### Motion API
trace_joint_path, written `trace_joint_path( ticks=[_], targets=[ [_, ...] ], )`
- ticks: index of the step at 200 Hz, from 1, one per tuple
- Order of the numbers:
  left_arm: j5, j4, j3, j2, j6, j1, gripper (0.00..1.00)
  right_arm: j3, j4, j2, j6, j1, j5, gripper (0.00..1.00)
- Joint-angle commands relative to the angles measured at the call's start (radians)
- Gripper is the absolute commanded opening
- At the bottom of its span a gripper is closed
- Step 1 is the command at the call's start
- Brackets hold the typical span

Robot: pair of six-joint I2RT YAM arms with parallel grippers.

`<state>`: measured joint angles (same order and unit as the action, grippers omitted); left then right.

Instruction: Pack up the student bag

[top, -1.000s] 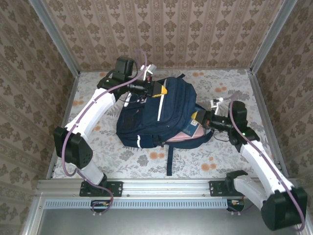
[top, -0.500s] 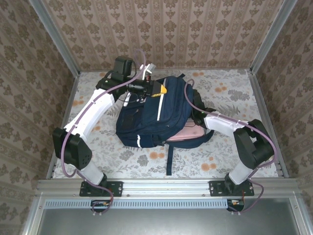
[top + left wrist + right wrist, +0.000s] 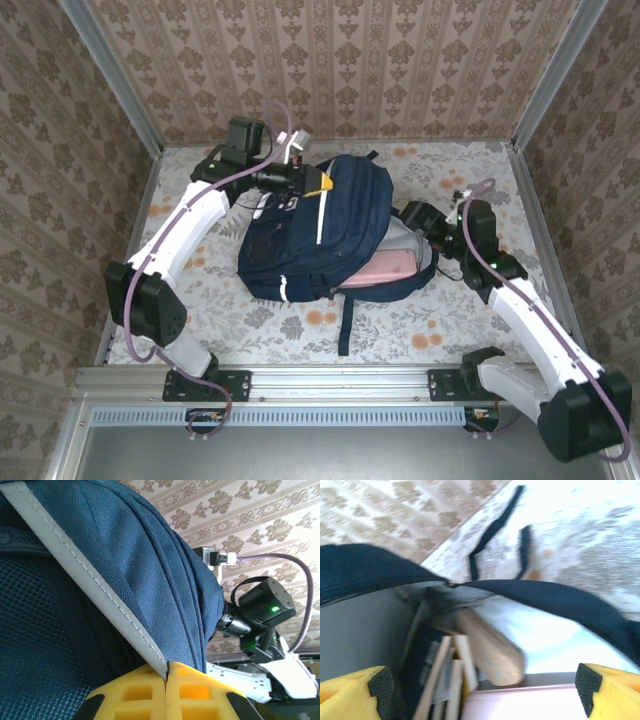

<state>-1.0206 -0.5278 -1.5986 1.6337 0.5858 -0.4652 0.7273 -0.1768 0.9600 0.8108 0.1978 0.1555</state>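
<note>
The student bag (image 3: 320, 235) lies on the table's middle, navy with a white stripe (image 3: 85, 575), its mouth facing right. My left gripper (image 3: 305, 182) is at the bag's far top edge, its yellow fingers (image 3: 135, 692) shut on the stripe and fabric. My right gripper (image 3: 412, 215) hovers open just outside the bag's mouth, nothing between its pads (image 3: 380, 685). Inside the mouth I see a pink flat item (image 3: 530, 702), several upright books (image 3: 447, 680) and a tan roll (image 3: 490, 652), all blurred. The pink item (image 3: 385, 267) shows at the opening.
A dark strap (image 3: 345, 320) trails from the bag toward the near rail (image 3: 330, 380). Two more straps (image 3: 492, 530) lie on the floral cloth beyond the bag. Wallpapered walls and metal posts (image 3: 545, 80) close in the table on three sides.
The right gripper, holding something dark, went into the bag's mouth, then pulled back out to the right with nothing in it. The left gripper kept hold of the bag's top.
</note>
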Motion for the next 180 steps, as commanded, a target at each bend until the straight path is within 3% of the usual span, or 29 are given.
trace_joint_path(
  ticks=[1,10,24,46,63,74,94,120,156,180],
  targets=[
    [0.047,-0.047,-0.069,0.042,-0.133,-0.065,0.0,-0.026,-0.157,-0.055,-0.054,-0.039,-0.12,0.95],
    [0.068,-0.049,-0.065,0.068,-0.151,-0.103,0.0,-0.019,-0.182,-0.07,-0.064,-0.043,-0.147,0.94],
    [0.129,-0.065,-0.068,0.119,-0.17,-0.153,0.14,-0.014,-0.209,-0.094,-0.073,-0.043,-0.164,0.91],
    [0.225,-0.072,-0.069,0.189,-0.167,-0.192,0.22,-0.033,-0.224,-0.154,-0.089,-0.037,-0.13,0.83],
    [0.311,-0.051,-0.049,0.157,-0.17,-0.2,0.22,-0.057,-0.246,-0.219,-0.105,-0.004,-0.116,0.76],
    [0.367,-0.049,-0.032,0.103,-0.184,-0.199,0.29,-0.073,-0.266,-0.266,-0.107,0.041,-0.139,0.71],
    [0.505,-0.04,0.048,-0.038,-0.211,-0.186,0.43,-0.075,-0.319,-0.339,-0.159,0.204,-0.226,0.65],
    [0.564,0.013,0.197,-0.207,-0.147,-0.105,0.44,-0.111,-0.309,-0.325,-0.098,0.419,-0.227,0.54],
    [0.544,0.088,0.413,-0.387,-0.043,0.053,0.43,-0.136,-0.215,-0.12,0.002,0.847,-0.407,0.42],
    [0.511,0.064,0.47,-0.43,-0.033,0.129,0.44,-0.071,-0.214,0.088,0.092,1.009,-0.493,0.39]
  ],
)
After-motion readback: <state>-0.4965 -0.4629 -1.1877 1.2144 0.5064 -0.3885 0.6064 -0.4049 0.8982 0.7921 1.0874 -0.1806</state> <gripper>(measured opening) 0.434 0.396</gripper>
